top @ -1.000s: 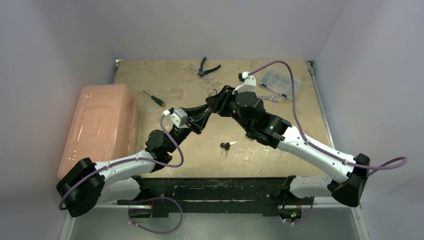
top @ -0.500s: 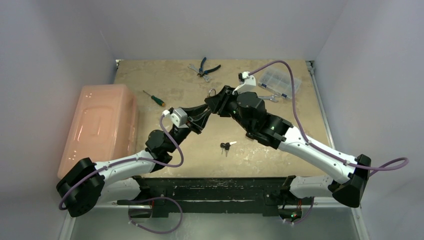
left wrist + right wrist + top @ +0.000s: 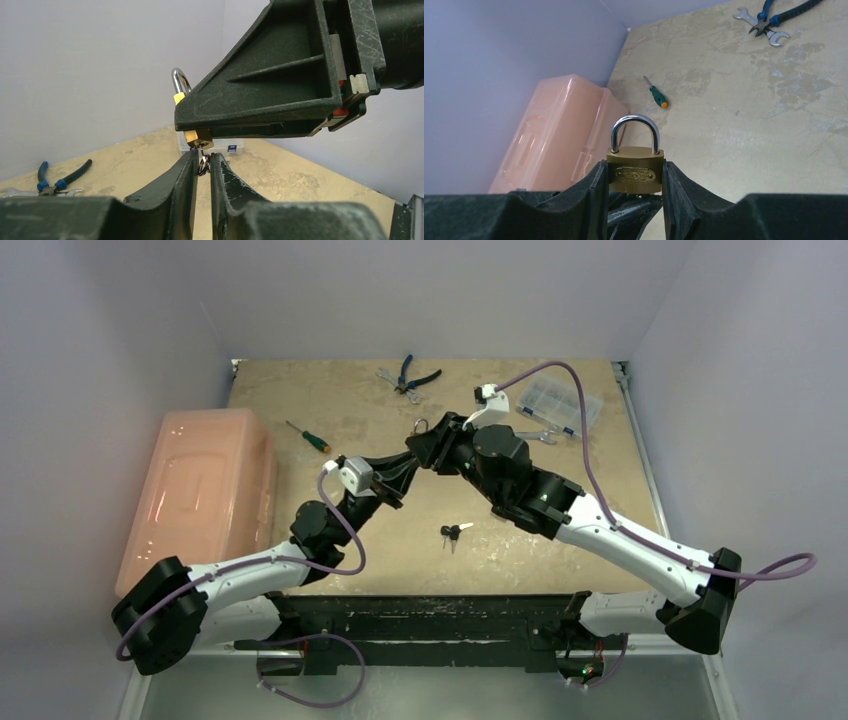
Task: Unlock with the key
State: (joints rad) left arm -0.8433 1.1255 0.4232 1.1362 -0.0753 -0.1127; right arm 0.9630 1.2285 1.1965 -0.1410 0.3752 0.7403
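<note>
My right gripper (image 3: 633, 175) is shut on a brass padlock (image 3: 634, 172) with a closed steel shackle, held in the air above the table's middle. In the left wrist view the padlock's bottom (image 3: 198, 138) points down at my left gripper (image 3: 202, 165). The left gripper is shut on a key with its ring (image 3: 203, 165) showing between the fingers; the key's blade sits in the padlock's keyhole. In the top view the two grippers meet at the padlock (image 3: 424, 427).
A spare bunch of keys (image 3: 452, 533) lies on the table. A green screwdriver (image 3: 305, 435), blue pliers (image 3: 412, 376) with a wrench, a clear parts box (image 3: 558, 400) and a pink plastic case (image 3: 200, 495) at the left are around.
Both grippers have barely moved, still joined at the padlock. Nothing else moved.
</note>
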